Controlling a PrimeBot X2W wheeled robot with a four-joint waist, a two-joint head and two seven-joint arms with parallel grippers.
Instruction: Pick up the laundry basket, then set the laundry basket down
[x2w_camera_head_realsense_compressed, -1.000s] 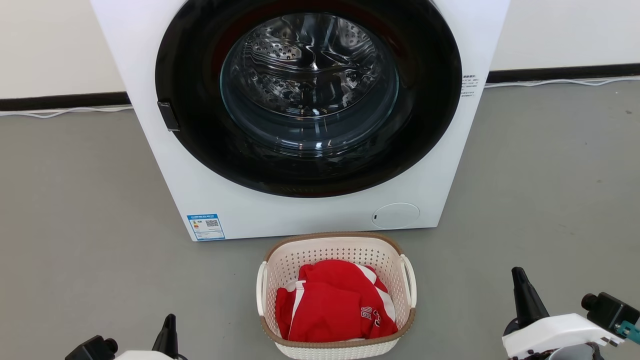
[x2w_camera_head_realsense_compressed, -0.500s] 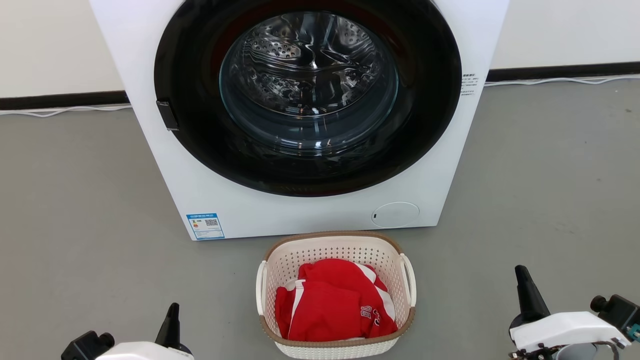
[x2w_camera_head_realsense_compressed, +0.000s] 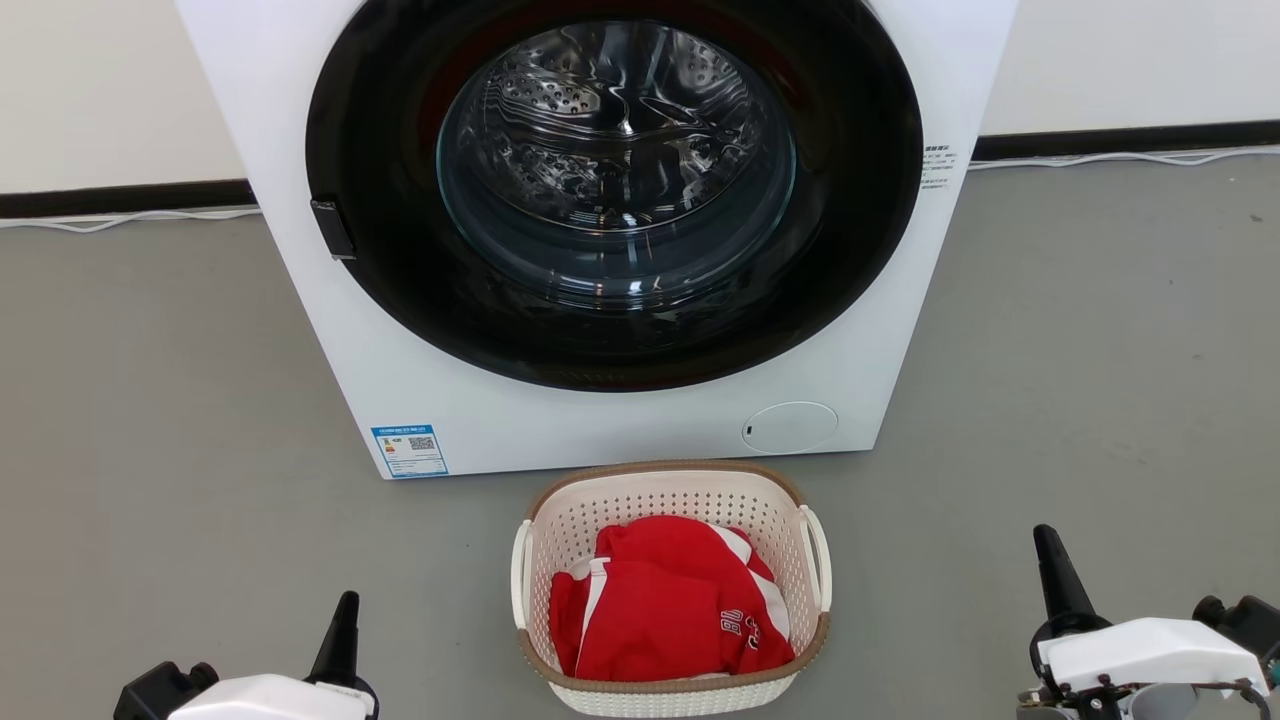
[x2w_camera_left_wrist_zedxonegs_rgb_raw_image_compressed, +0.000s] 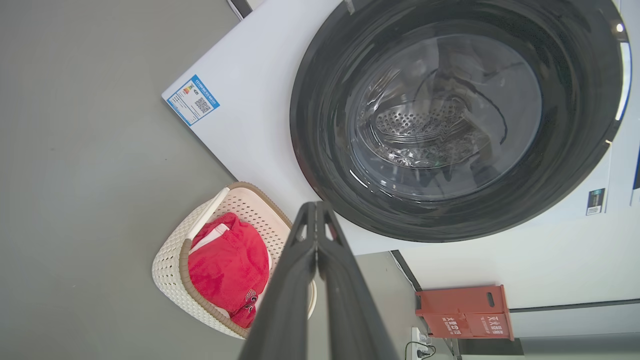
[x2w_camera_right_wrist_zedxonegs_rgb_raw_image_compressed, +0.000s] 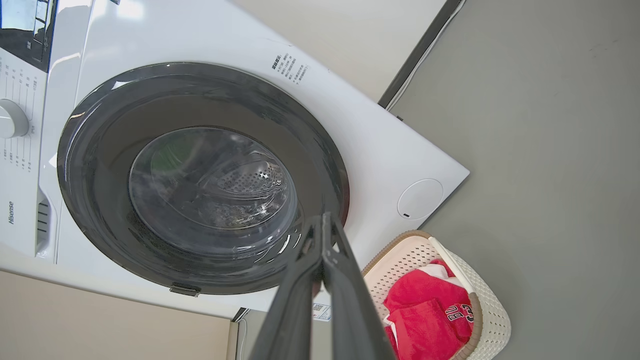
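Note:
The laundry basket (x2w_camera_head_realsense_compressed: 600, 505) is cream-white and perforated, with a brown rim and two white loop handles. It stands on the grey floor just in front of the washer and holds a red garment (x2w_camera_head_realsense_compressed: 665, 600). My left gripper (x2w_camera_head_realsense_compressed: 346, 600) is shut and empty, well to the basket's left near the bottom edge of the head view. Well to the basket's right, my right gripper (x2w_camera_head_realsense_compressed: 1046, 534) is shut and empty too. The left wrist view has the laundry basket (x2w_camera_left_wrist_zedxonegs_rgb_raw_image_compressed: 170, 270) left of the gripper (x2w_camera_left_wrist_zedxonegs_rgb_raw_image_compressed: 317, 207). The right wrist view has the laundry basket (x2w_camera_right_wrist_zedxonegs_rgb_raw_image_compressed: 492, 310) right of the gripper (x2w_camera_right_wrist_zedxonegs_rgb_raw_image_compressed: 325, 218).
A large white washing machine (x2w_camera_head_realsense_compressed: 400, 390) with a shut black round door (x2w_camera_head_realsense_compressed: 615, 190) stands directly behind the basket. Open grey floor (x2w_camera_head_realsense_compressed: 1090, 380) lies on both sides. A white cable (x2w_camera_head_realsense_compressed: 1120, 158) runs along the wall base. A red box (x2w_camera_left_wrist_zedxonegs_rgb_raw_image_compressed: 465, 312) sits by the wall.
Both grippers have shifted slightly: the left one has risen a little into view at the lower left, the right one has risen very slightly. The basket has not moved.

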